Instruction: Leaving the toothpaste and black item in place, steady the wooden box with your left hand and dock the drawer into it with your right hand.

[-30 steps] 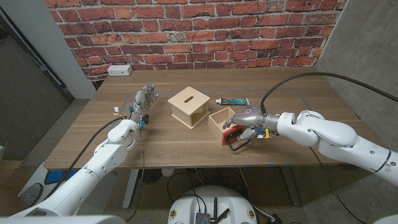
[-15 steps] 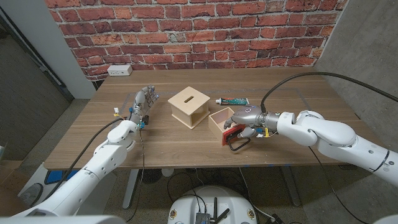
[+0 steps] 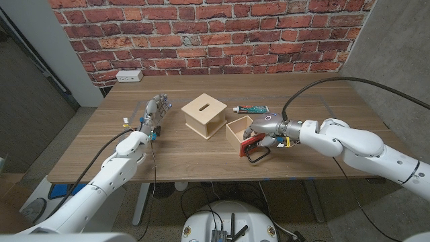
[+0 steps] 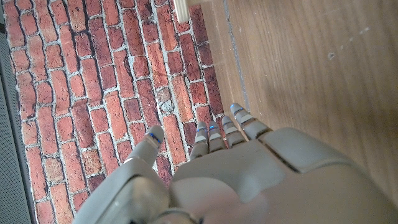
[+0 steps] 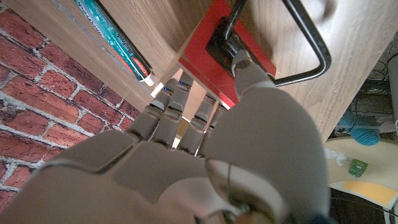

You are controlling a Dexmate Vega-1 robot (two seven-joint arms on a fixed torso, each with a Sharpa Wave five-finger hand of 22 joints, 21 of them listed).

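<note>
The desk (image 3: 201,151) carries the wooden box (image 3: 205,114) near its middle, toward the back edge, slot on top. Just beside it, on the side toward the right edge, sits the drawer (image 3: 240,133), its red front (image 5: 222,62) and black wire handle (image 3: 256,156) facing the front edge. The toothpaste (image 3: 251,109) lies behind the drawer, apart from it.

The right hand (image 3: 266,132) grips the drawer, fingers over its wall and thumb on the red front. Compared with a second ago it has shifted slightly and tightened onto the drawer; the drawer itself has barely moved and is still outside the box, so docking has not begun.

The left hand (image 3: 153,113) stands with its fingers apart, holding nothing, well apart from the box toward the left edge, unchanged from earlier. The box is therefore not yet steadied.
</note>
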